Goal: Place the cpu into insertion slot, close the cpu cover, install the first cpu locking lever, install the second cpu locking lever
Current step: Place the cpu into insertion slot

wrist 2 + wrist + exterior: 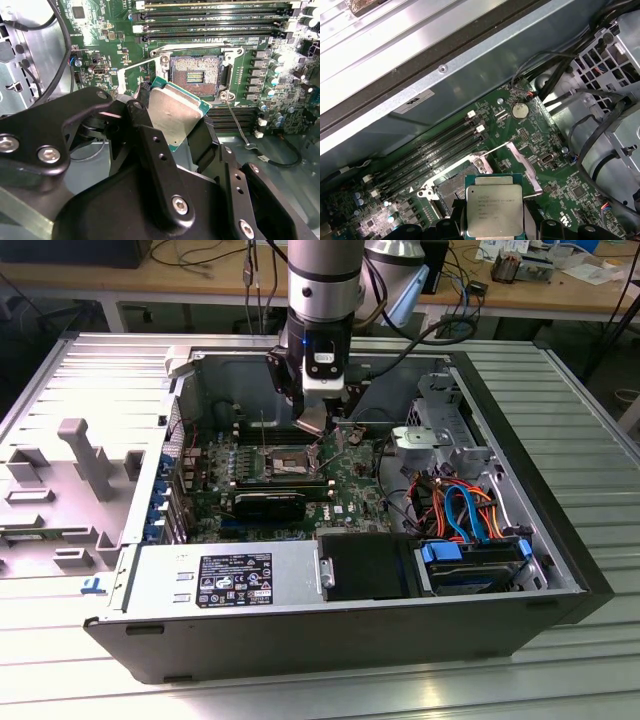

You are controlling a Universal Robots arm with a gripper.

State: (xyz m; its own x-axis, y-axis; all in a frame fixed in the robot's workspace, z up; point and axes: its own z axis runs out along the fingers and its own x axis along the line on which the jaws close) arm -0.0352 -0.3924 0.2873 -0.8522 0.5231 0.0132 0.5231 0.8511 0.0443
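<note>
**A:** Where is the cpu (176,111)?

**B:** In the end effector (172,127). Its two black fingers (146,131) are drawn in against opposite edges of the chip and hold it. The cpu hangs tilted just above the insertion slot (196,75) and does not touch it.

**A:** And the slot itself?

**B:** It is bare, and its field of contacts shows in the second wrist view. In the first wrist view the cpu (494,210) covers part of the insertion slot (446,192), and its silver top faces the camera.

**A:** The cpu cover?

**B:** It is swung up off the insertion slot, standing at one edge of it (524,165). The second wrist view shows the same frame beside the slot (122,79). A thin locking lever (236,122) stands away from the opposite side of the slot.

**A:** What lies around the slot?

**B:** Long memory slots (215,20) run alongside it on the green motherboard (100,45). In the exterior view the end effector (318,412) hovers over the insertion slot (288,460). Both are inside the open computer case (330,640), which lies on the ribbed metal counter (580,420). Blue and orange cables (462,510) lie toward the exterior view's right of the slot.
</note>
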